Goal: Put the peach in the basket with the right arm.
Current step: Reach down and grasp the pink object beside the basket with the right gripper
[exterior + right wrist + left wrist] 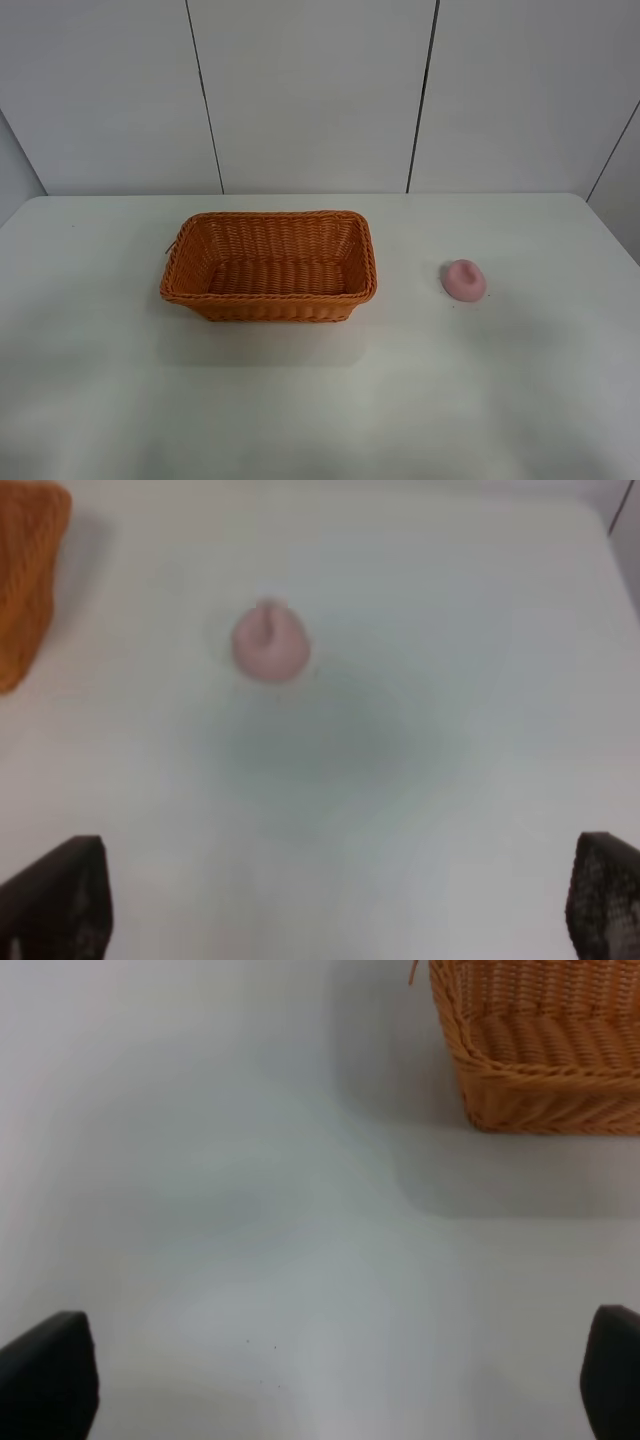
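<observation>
The orange-brown wicker basket [269, 266] stands on the white table, a little left of middle, with nothing inside. The small pink peach [464, 279] lies on the table to its right, well apart from it. No arm shows in the exterior high view. The right wrist view has the peach [270, 642] ahead of my right gripper [320, 900], whose black fingertips [60, 895] stand wide apart, open and holding nothing. A basket corner [28, 575] shows at that view's edge. My left gripper [320, 1385] is open too, well short of the basket [545, 1045].
The white table [320, 400] ends at a grey panelled wall [310, 90] behind the basket. Its right edge runs well to the right of the peach. Nothing else lies on it.
</observation>
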You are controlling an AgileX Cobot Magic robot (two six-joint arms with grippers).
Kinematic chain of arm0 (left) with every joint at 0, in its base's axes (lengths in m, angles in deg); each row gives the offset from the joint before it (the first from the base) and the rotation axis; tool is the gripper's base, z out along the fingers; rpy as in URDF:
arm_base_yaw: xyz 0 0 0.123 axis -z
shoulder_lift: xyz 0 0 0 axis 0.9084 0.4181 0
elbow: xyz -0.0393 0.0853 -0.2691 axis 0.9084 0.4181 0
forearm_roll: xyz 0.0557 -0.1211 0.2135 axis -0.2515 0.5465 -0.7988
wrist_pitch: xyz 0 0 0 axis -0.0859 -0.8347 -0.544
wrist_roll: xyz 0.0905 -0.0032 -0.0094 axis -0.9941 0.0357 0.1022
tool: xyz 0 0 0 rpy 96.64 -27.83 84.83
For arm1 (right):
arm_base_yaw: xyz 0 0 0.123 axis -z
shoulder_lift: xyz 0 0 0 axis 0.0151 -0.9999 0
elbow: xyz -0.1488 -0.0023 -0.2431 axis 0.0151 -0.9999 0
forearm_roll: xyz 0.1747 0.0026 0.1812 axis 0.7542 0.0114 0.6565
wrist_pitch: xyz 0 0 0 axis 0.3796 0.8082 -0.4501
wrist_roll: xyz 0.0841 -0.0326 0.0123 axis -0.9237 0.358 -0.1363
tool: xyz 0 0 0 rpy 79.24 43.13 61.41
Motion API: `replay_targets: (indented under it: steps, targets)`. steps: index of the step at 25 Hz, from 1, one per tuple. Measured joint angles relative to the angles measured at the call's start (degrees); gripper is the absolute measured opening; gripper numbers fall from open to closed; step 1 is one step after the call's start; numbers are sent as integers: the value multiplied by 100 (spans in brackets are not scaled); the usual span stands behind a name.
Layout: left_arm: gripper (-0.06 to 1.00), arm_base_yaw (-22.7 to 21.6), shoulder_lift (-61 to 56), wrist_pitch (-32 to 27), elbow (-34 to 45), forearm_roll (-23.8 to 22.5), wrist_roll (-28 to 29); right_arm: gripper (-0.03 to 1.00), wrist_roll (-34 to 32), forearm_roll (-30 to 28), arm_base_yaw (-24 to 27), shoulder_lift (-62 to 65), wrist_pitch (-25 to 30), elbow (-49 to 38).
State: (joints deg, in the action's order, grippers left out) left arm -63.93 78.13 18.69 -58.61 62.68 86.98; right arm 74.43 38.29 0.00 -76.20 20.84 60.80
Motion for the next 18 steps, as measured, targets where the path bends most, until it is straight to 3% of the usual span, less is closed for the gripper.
replay_targets:
  steps: [9,18]
  targets:
    - [99,0,0,0,0,0,0,70,-43,0,0,-4553,89,1760]
    - [99,0,0,0,0,0,0,70,-43,14,0,-8068,-58,3945]
